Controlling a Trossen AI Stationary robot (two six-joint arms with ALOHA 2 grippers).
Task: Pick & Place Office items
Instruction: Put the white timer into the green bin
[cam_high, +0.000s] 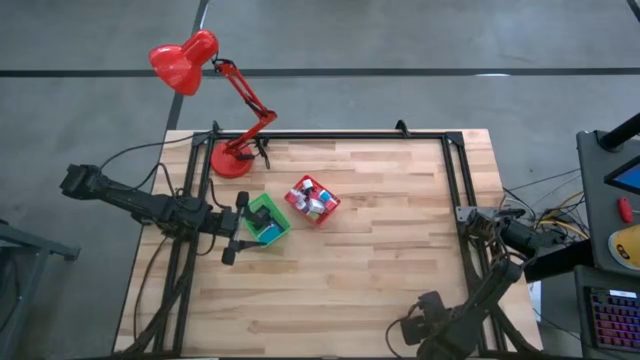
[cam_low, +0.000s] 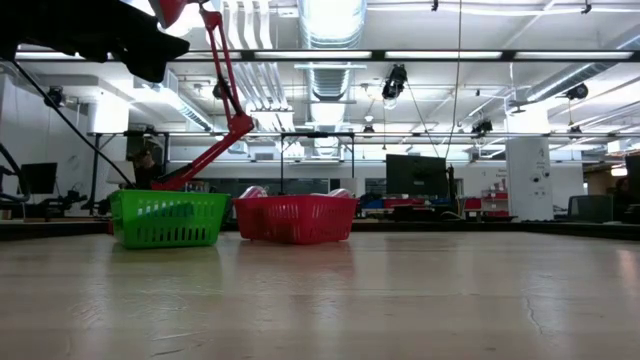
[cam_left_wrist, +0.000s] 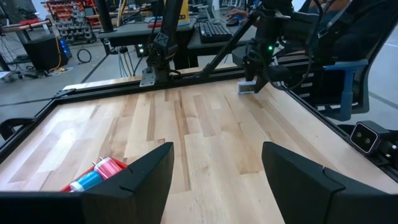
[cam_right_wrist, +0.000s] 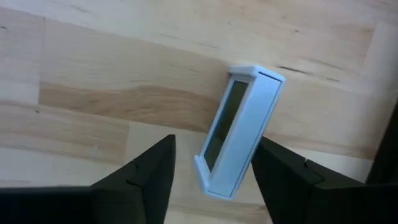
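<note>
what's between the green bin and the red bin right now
Nothing: from above, only a strip of bare table separates the green bin and red bin; the low view also shows an empty gap.

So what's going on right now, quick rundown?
Left gripper open, empty, beside the green bin. Right gripper over bare table, fingers straddling a pale blue-white block, not clearly clamped. Red bin already holds items. Nothing in the way.

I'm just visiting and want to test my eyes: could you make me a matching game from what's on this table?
Things:
1. green plastic bin
2. red plastic bin
3. red desk lamp
4. white rectangular block

Places:
A. between the right gripper's fingers
B. table's far left corner
C. beside the left gripper
D. next to the green bin, toward the table's middle

Pairs: 1-C, 2-D, 3-B, 4-A
</note>
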